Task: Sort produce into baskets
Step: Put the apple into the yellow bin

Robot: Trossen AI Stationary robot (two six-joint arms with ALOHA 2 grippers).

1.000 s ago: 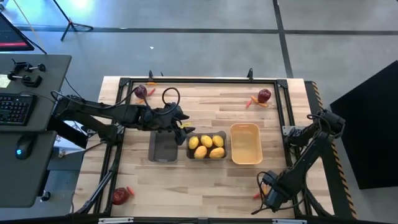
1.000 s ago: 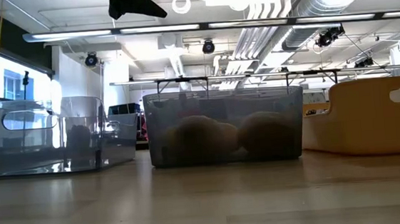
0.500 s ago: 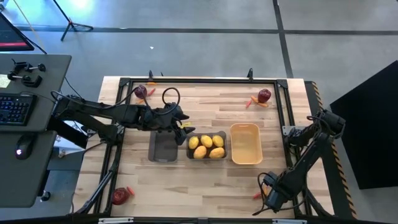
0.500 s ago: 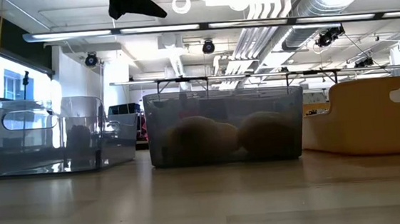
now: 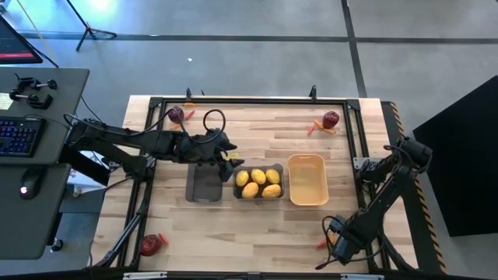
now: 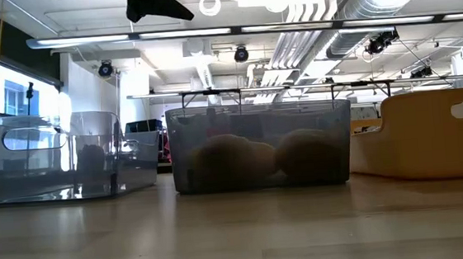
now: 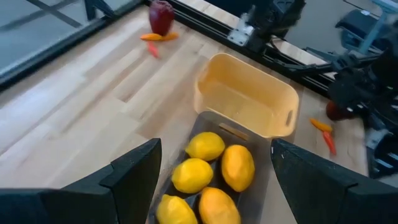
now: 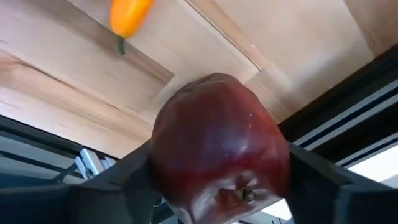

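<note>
**Q:** Across the table's middle, what does the overhead view show?

**A:** Three bins in a row: an empty grey bin (image 5: 205,184), a grey bin of lemons (image 5: 259,183) and an orange bin (image 5: 306,180), empty. The left gripper (image 5: 227,157) hangs above the gap between the two grey bins, its fingers spread wide with nothing between them. Loose apples lie toward the corners: one at about 11 o'clock (image 5: 176,115), one at 1 o'clock (image 5: 331,119) with a small pepper (image 5: 315,128) just beside it, one at 7 o'clock (image 5: 149,245).

**Q:** What do the wrist cameras add?

**A:** The left wrist view looks between its wide-set fingers (image 7: 134,180) onto five lemons (image 7: 205,147) in the grey bin, with the orange bin's bare floor (image 7: 245,99) beyond. The right wrist view shows what the overhead view hides: at about 5 o'clock, the right gripper (image 5: 339,239) is closed on a dark red apple (image 8: 219,152), gripped on both sides, with an orange pepper (image 8: 129,14) lying on the wood apart from it.

**Q:** And the table-level view?

**A:** Only there do the lemons appear as dim rounded shapes through the smoky wall (image 6: 261,154).
</note>
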